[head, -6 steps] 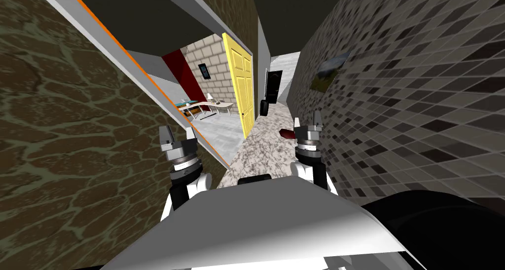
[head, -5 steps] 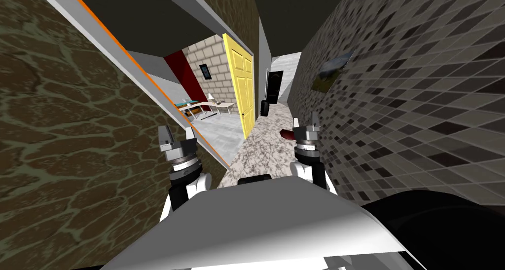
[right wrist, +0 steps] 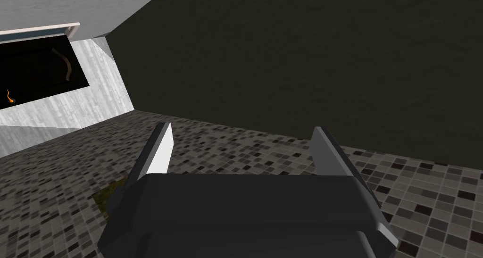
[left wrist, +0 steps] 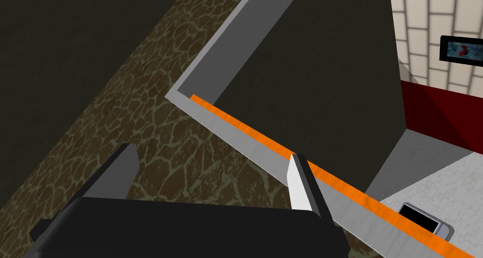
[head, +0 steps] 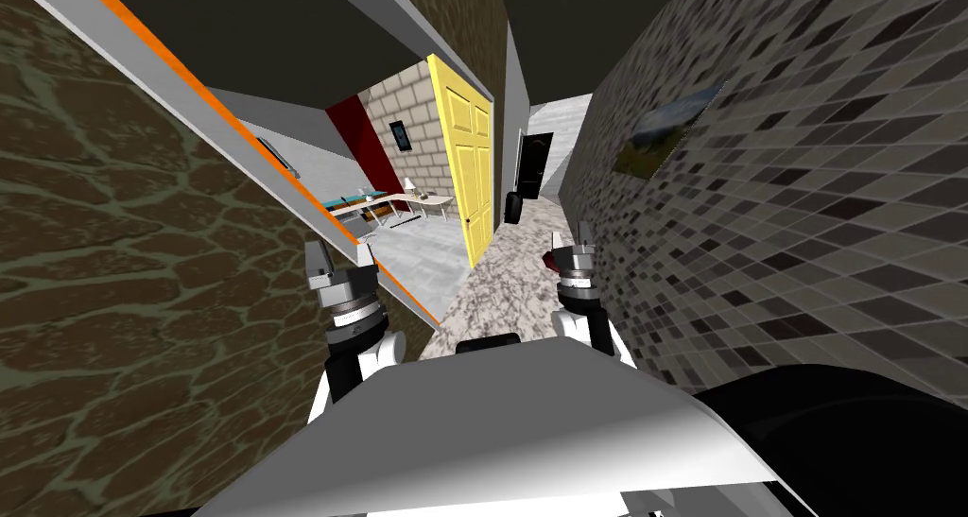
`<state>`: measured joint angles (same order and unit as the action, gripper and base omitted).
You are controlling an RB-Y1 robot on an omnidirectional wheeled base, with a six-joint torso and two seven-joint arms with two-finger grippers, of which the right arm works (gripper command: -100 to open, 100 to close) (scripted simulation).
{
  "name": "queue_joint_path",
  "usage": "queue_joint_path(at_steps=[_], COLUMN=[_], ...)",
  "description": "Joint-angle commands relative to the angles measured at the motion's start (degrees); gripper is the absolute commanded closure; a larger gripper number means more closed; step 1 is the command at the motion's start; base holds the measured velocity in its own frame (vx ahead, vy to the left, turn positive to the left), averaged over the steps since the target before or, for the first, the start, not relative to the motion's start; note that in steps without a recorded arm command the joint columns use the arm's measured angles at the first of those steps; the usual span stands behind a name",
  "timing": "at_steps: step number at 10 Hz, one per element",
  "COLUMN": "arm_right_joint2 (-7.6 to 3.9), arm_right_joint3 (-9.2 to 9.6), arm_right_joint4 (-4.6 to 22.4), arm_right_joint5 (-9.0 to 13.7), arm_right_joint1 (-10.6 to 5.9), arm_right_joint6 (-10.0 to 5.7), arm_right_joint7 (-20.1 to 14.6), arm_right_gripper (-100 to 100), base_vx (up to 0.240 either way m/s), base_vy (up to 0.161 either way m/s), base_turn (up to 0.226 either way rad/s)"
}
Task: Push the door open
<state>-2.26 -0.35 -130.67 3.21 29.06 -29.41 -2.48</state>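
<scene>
We face a narrow corridor between a stone wall (head: 142, 284) and a tiled wall (head: 803, 209). The yellow door (head: 470, 176) stands ajar ahead on our left, well apart from us. Left gripper (head: 338, 254) and right gripper (head: 572, 234) point forward, fingers spread and empty, probably readied for pushing.

Head camera looks steeply down the corridor (head: 496, 275), rolled, toward the door (head: 468, 176). Left wrist camera faces up, close to the stone wall (left wrist: 155, 128) and frame (left wrist: 240, 125); right wrist faces the tiled wall (right wrist: 236, 146). The head view shares both walls.
</scene>
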Motion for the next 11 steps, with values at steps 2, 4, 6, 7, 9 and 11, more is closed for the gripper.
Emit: queue_joint_path(at_steps=[2, 4, 6, 7, 9, 11], arm_right_joint2=[-0.7, -1.14, -1.73, -1.99, -2.35, -2.58], arm_right_joint3=[1.08, 1.69, 2.5, 2.95, 3.66, 4.14], arm_right_joint4=[2.84, 4.72, 7.22, 8.62, 10.8, 12.25], arm_right_joint5=[-0.35, -0.51, -0.71, -0.83, -1.01, -1.13], arm_right_joint1=[-0.98, -1.53, -2.27, -2.68, -3.32, -3.75], arm_right_joint6=[-0.44, -0.75, -1.16, -1.39, -1.76, -2.0], arm_right_joint7=[0.17, 0.17, 0.17, 0.17, 0.16, 0.16], arm_right_gripper=[-100, -100, -100, -100, -100, -100], base_vx=[0.144, 0.115, 0.141, 0.164, 0.162, 0.117], base_vy=[-0.038, -0.041, -0.055, -0.067, -0.062, -0.04], base_turn=[0.089, 0.074, 0.114, 0.106, 0.09, 0.065])
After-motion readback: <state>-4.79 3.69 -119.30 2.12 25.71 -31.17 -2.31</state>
